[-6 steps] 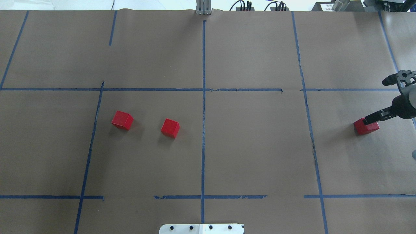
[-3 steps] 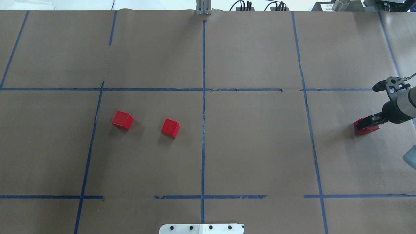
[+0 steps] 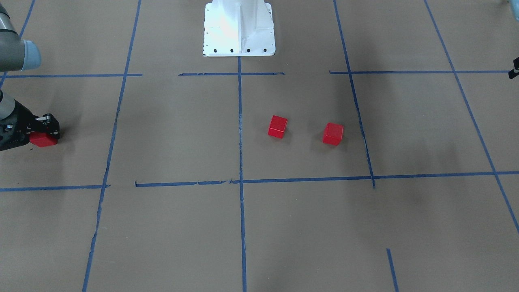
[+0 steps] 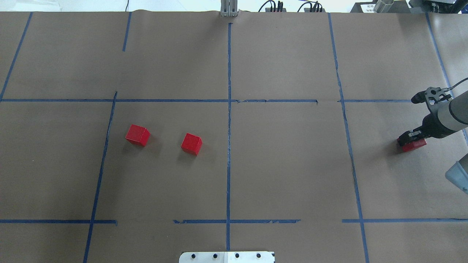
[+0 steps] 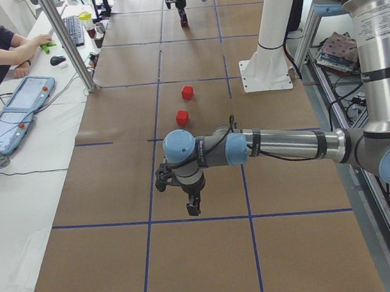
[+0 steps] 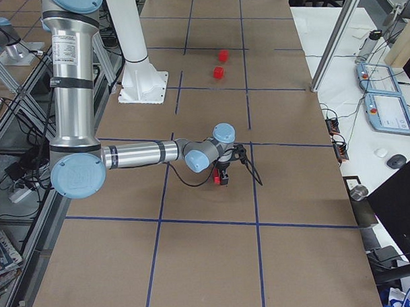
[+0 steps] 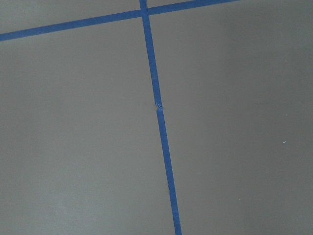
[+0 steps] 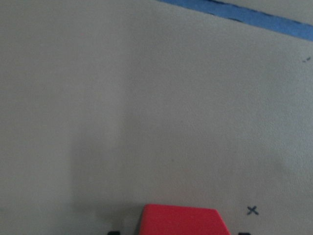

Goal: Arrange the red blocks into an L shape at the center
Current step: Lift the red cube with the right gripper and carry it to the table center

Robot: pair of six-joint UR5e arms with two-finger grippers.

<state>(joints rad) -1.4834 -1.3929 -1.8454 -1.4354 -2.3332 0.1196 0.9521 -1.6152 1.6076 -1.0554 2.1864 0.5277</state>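
Your brown-paper counter [image 4: 285, 164] is gridded with blue tape lines [image 4: 229, 146]. The first red block [image 4: 137, 135] and second red block [image 4: 191, 144] sit apart, left of the centre line. The third red block [image 4: 415, 146] lies far right, straddled by the right jaws, which are spread with slim gaps. The left jaws stand wide open.

Matt red blocks [image 4: 191, 144] sit on matt brown paper [image 4: 285, 164] crossed by smooth blue tape [image 4: 229, 65].
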